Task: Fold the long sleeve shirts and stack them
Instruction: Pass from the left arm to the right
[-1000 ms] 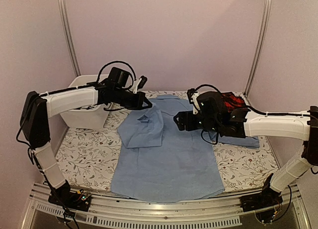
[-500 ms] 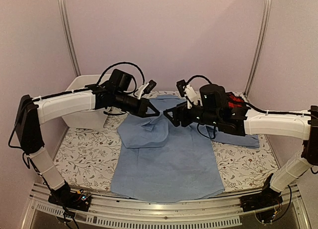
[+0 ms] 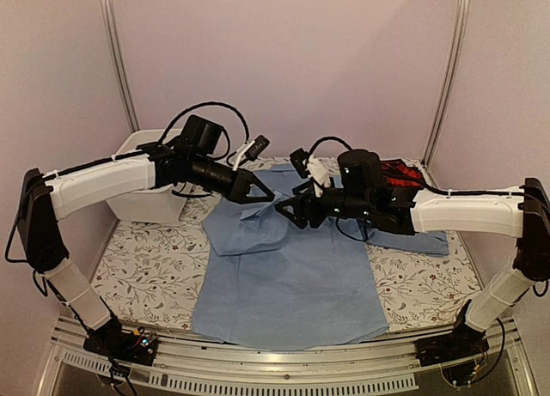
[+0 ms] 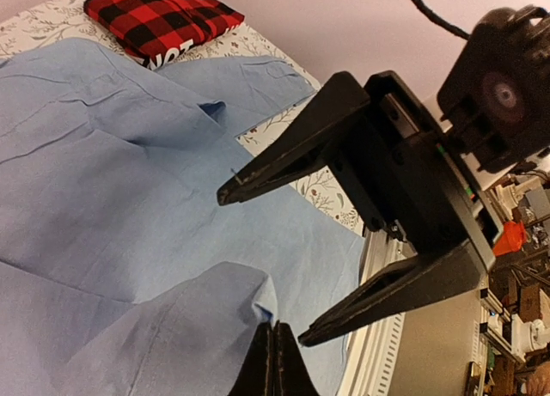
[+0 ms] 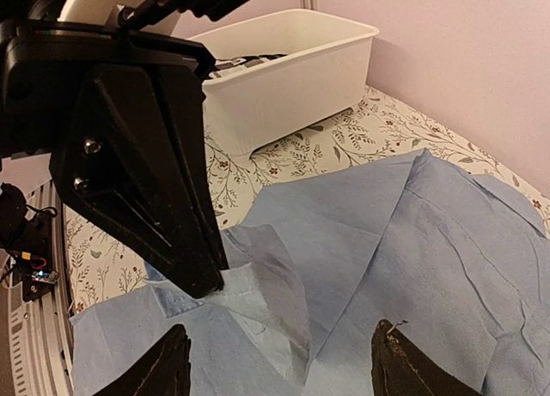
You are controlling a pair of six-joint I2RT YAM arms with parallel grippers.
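We see soft, even light from above, with a pinkish cast on the walls (image 3: 284, 70). The arms (image 3: 103, 177) throw faint, diffuse shadows on the light blue shirt (image 3: 284, 276) and the counter (image 3: 146, 267). In the right wrist view the left tool (image 5: 209, 284) looms dark, almost detail-free; the cloth is sharp.

Top view: my right arm (image 3: 464, 211) covers most of the plaid shirt (image 3: 400, 174), and I get only a red sliver. Left wrist view crops it at the top edge; its white lettering reads "NOT". Something dark in the bin (image 5: 292, 78), can't make it out. My left gripper (image 4: 271, 344) shows only tips, but its nip on the blue shirt (image 4: 112, 181) is in view.
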